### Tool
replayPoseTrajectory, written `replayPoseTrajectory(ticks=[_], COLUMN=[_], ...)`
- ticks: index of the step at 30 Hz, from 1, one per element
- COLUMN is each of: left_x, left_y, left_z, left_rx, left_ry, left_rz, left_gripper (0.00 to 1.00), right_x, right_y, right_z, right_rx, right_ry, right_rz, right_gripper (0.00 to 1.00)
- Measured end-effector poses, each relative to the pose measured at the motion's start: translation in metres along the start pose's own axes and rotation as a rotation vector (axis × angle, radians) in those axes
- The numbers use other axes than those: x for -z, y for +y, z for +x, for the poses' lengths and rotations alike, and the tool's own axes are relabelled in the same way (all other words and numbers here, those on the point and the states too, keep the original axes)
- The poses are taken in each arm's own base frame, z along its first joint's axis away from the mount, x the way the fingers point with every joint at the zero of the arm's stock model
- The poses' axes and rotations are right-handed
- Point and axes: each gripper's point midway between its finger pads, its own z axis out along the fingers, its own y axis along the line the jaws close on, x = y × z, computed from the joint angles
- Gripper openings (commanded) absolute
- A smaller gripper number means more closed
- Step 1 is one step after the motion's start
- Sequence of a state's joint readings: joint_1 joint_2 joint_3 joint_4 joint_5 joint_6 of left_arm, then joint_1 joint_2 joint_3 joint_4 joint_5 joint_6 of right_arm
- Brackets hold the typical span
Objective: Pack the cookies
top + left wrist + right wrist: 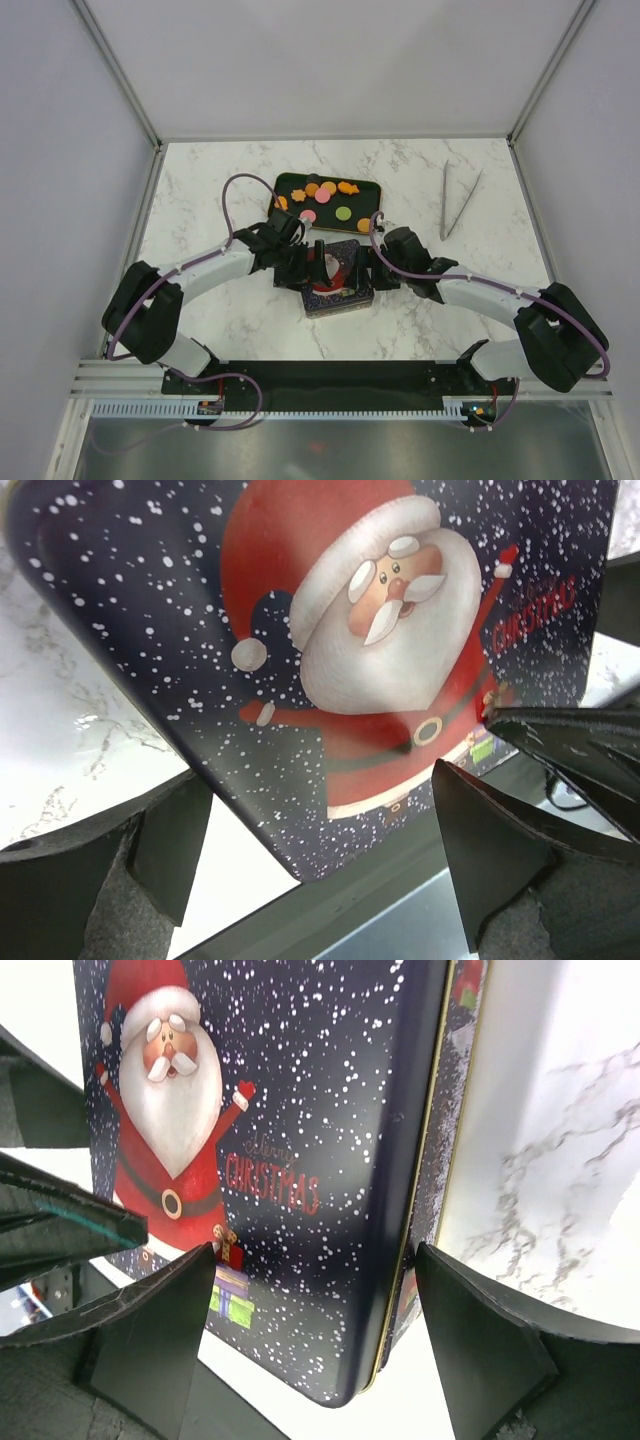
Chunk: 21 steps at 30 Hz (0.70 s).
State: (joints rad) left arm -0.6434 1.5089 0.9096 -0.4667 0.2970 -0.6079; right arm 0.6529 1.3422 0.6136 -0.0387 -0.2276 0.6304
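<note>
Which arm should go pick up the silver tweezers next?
Probably the right. The tweezers lie on the right side of the table, beyond the right gripper. The left gripper sits on the other side of the Santa tin and would have to cross it. Both grippers are open.

The left arm (215, 265) and right arm (470, 290) meet over the tin (340, 295) at the middle of the counter (200, 200), blocking the near approach to the tray (372, 205) of cookies (322, 197). Tweezers (458, 203) lie toward the far right corner; the left edge is bare.

One printed greeting
The dark blue, snow-speckled rectangular metal tin lid (330, 1080) with a Santa picture carries red capitals reading "CHRISTMAS" (the fainter script word just above looks like "Merry").
</note>
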Motion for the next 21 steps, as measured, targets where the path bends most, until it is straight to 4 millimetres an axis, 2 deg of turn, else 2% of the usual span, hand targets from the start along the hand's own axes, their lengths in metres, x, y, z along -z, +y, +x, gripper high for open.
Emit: replayPoseTrajectory(ticks=[3, 6, 11, 16, 21], left_x=[0.001, 0.002, 0.003, 0.006, 0.009], left_y=[-0.002, -0.002, -0.004, -0.007, -0.011], left_z=[0.001, 0.002, 0.004, 0.004, 0.004], left_rx=[0.009, 0.015, 0.024, 0.03, 0.032], left_ry=[0.011, 0.021, 0.038, 0.039, 0.046], left_rz=[0.027, 0.041, 0.076, 0.103, 0.135], left_gripper=[0.88, 0.87, 0.88, 0.93, 0.93], right_x=[0.0, 0.001, 0.002, 0.003, 0.004], right_y=[-0.002, -0.003, -0.005, -0.005, -0.004], right_z=[-0.005, -0.007, -0.013, -0.019, -0.02], right_rx=[0.017, 0.03, 0.056, 0.082, 0.091], right_ry=[-0.015, -0.018, -0.033, -0.045, -0.044], right_rz=[0.019, 0.031, 0.058, 0.071, 0.069], right_gripper=[0.89, 0.89, 0.9, 0.9, 0.9])
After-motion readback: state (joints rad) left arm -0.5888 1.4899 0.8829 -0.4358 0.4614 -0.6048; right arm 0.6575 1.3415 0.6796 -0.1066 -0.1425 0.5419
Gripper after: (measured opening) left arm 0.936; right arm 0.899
